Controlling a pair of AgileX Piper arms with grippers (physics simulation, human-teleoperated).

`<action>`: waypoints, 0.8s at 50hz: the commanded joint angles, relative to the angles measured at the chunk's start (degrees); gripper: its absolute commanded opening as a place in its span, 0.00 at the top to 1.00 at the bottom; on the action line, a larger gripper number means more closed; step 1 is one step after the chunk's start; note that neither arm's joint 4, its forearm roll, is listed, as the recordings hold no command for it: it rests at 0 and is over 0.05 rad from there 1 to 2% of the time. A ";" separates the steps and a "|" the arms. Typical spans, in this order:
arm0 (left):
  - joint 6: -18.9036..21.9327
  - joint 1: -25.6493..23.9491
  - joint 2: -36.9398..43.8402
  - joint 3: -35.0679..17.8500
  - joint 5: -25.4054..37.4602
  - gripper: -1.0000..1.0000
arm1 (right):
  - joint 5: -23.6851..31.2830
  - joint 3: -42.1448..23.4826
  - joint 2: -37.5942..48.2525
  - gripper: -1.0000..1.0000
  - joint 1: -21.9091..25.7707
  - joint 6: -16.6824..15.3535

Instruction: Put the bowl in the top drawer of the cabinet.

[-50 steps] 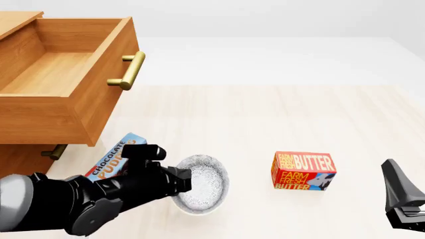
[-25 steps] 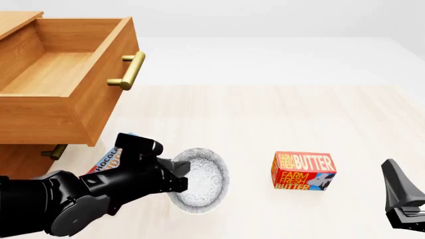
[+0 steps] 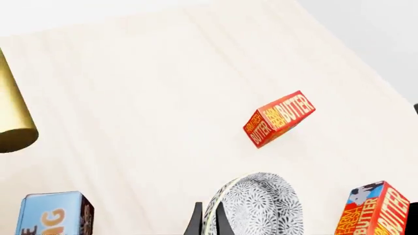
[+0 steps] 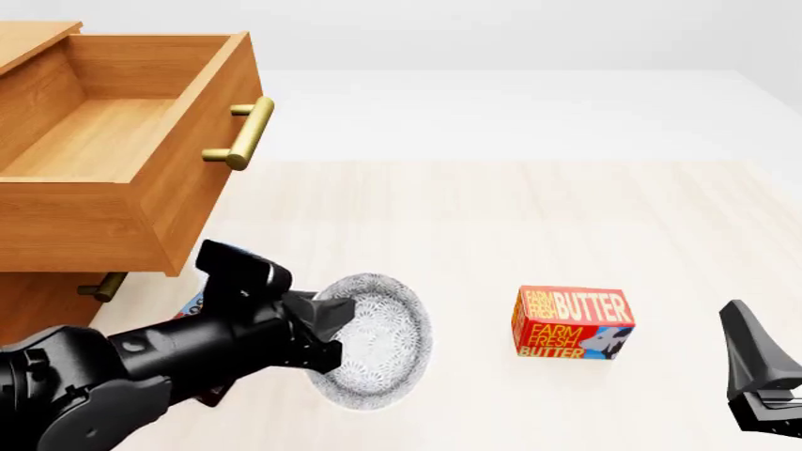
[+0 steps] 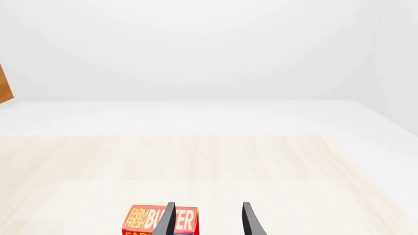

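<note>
Pale wood-grain counter point(image 4: 501, 216) fills the scene, with plain white beyond its far edge; on it, the left gripper point(image 4: 329, 331) is clenched on the near-left rim of the bowl point(image 4: 376, 338), one finger on each side of the rim as the left wrist view shows; the bowl point(image 3: 258, 208), white with a fine dark floral pattern, is tipped up so that its hollow faces the front camera; whether its lower edge touches the counter cannot be told; just behind the black left arm a blue chocolate pudding box point(image 3: 54, 214) lies on the counter, mostly hidden in the front view; to the right of the bowl, apart from it, stands a red Farm Fresh butter box point(image 4: 573, 324); above and behind the arm, the top drawer point(image 4: 119, 150) of the cabinet point(image 4: 38, 301) is pulled out and open, its brass bar handle point(image 4: 244, 133) facing right; beneath it a second brass handle point(image 4: 103, 286) of the lower drawer peeps out; at the near right edge the right gripper point(image 5: 207, 220) hangs with its fingers parted, holding nothing, the butter box just beyond them in its wrist view.
</note>
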 commanded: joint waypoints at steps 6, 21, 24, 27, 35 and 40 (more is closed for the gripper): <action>2.92 -0.16 -7.83 0.00 4.08 1.00 | 0.00 0.00 0.00 0.00 0.01 0.01; 5.30 0.27 -14.48 0.13 8.00 1.00 | 0.00 0.00 0.00 0.00 0.00 0.00; 5.53 0.43 -15.78 0.14 8.90 1.00 | 0.00 0.00 0.00 0.00 -0.01 0.00; 6.28 0.63 -17.73 0.04 10.05 1.00 | 0.00 0.00 -0.01 0.00 -0.01 -0.01; 7.47 1.71 -22.11 -0.91 13.38 1.00 | 0.00 0.00 0.01 0.00 0.00 -0.01; 8.05 2.08 -24.12 -2.00 15.14 1.00 | 0.00 0.00 0.00 0.00 0.00 0.01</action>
